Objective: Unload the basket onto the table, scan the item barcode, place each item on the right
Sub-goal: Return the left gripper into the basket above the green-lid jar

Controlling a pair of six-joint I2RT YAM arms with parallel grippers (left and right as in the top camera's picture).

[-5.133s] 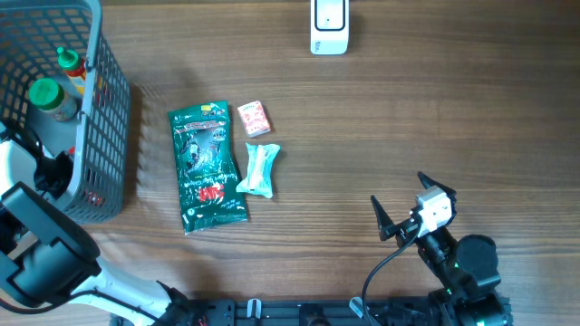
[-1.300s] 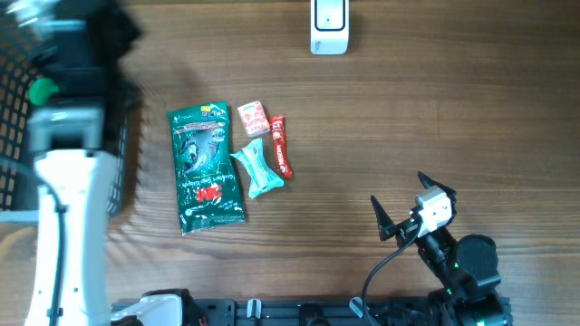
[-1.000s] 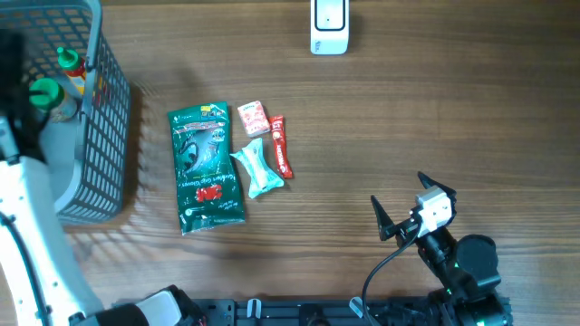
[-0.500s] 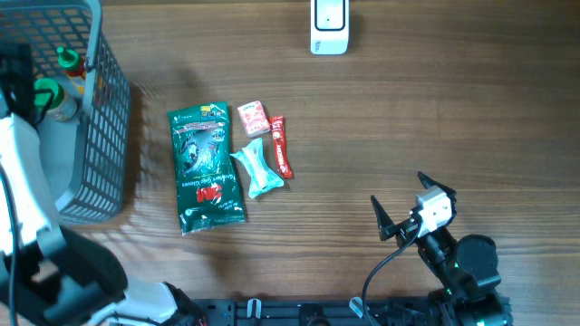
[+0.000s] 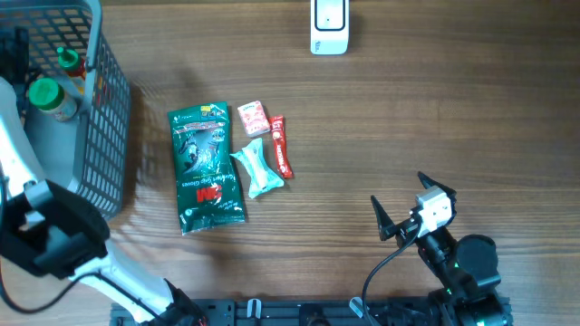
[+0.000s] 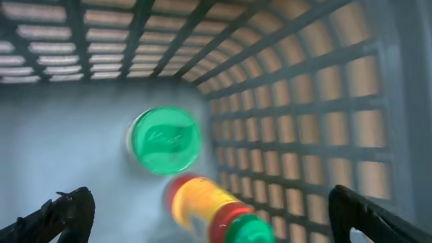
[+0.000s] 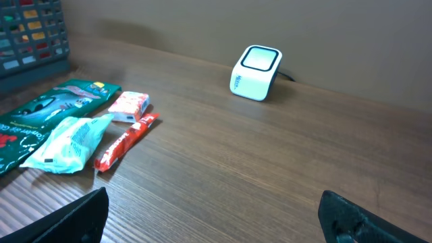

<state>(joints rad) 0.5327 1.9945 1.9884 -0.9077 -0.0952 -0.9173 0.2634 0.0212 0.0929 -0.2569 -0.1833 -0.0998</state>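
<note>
My left gripper (image 6: 212, 217) hangs open above the grey mesh basket (image 5: 111, 136). Below it lie a green-lidded jar (image 6: 165, 140) and a yellow bottle with a red collar and green cap (image 6: 206, 202), which sits well clear of the fingers. On the table lie a green packet of gloves, a teal wrapped packet (image 5: 257, 169), a small pink packet (image 5: 254, 119) and a red stick packet (image 5: 282, 145). The white scanner (image 5: 328, 27) stands at the far edge. My right gripper (image 5: 403, 201) rests open and empty at the front right. No barcode shows.
The basket's mesh wall (image 6: 304, 101) stands below and to the right of my left gripper. In the right wrist view the scanner (image 7: 256, 72) stands ahead, with the packets (image 7: 125, 106) to the left on the wooden tabletop (image 7: 270, 155).
The left arm has swung over the basket and its gripper now points down into it. The red stick packet joined the table items earlier and the teal packet shifted. The right arm is still.
</note>
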